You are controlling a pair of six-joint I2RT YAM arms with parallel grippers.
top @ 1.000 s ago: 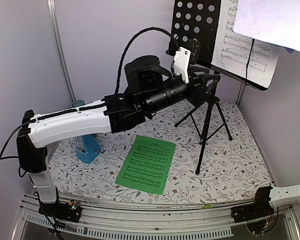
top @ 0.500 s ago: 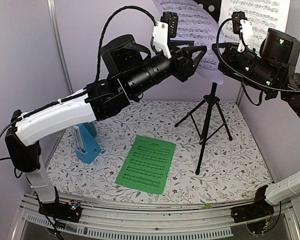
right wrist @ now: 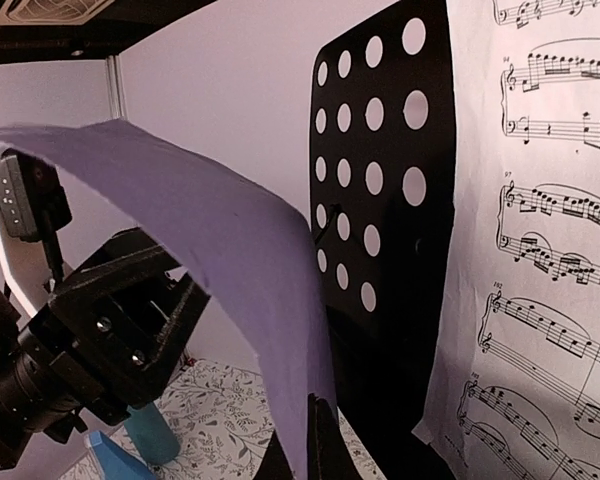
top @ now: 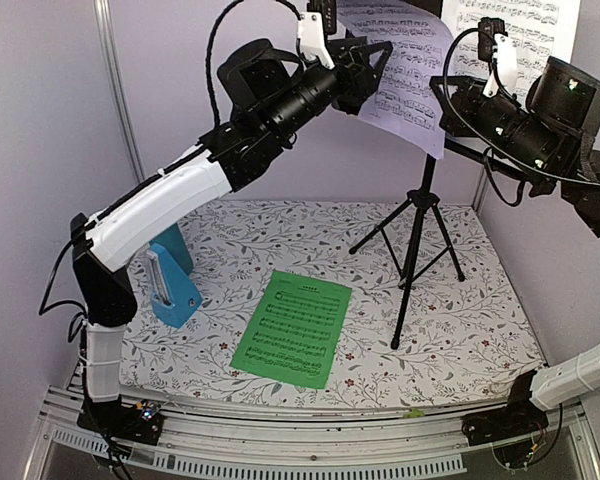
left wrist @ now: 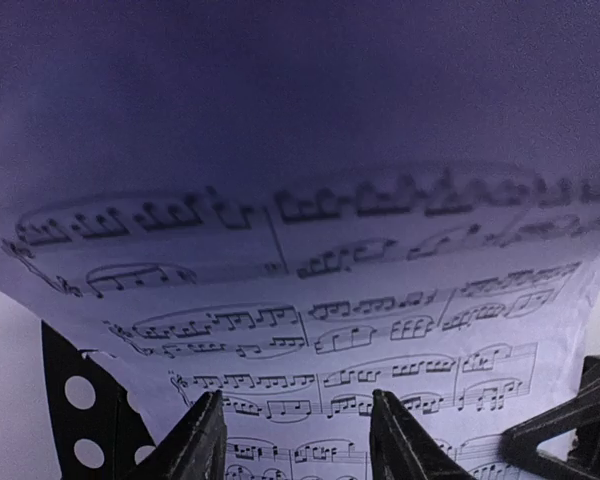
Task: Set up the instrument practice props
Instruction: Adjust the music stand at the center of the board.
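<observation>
Three pages: two white, one green, listed with the stand and metronome as the props.
Stand (top: pixel 415 232): stood upright on its tripod at the far right of the table (top: pixel 480 330). Its perforated desk (right wrist: pixel 380 200) was raised high and faced the arms to take sheets.
Set page (right wrist: pixel 540 250): white, lay flat against the right half of the desk; judged placed.
Loose page (top: pixel 400 75): white, curled in the air just left of the set page, before the bare half of the desk and not yet flat on it.
Right gripper (right wrist: pixel 312 450): clenched, apparently on the loose page's right edge, probably to steer it onto the desk.
Left gripper (left wrist: pixel 298 410): fingers stood apart with nothing pinched. The loose page arched over it, printed side toward it; judged released so the other arm could seat the sheet.
Green page (top: pixel 292 328): lay flat on the table, near centre, with no gripper near it; judged next for the desk.
Metronome (top: pixel 175 290): blue, stood at the left of the table, well apart from the stand.
Cup (right wrist: pixel 155 435): teal, just beside the metronome.
Risk: the curl could spring the loose page off the desk once let go.
</observation>
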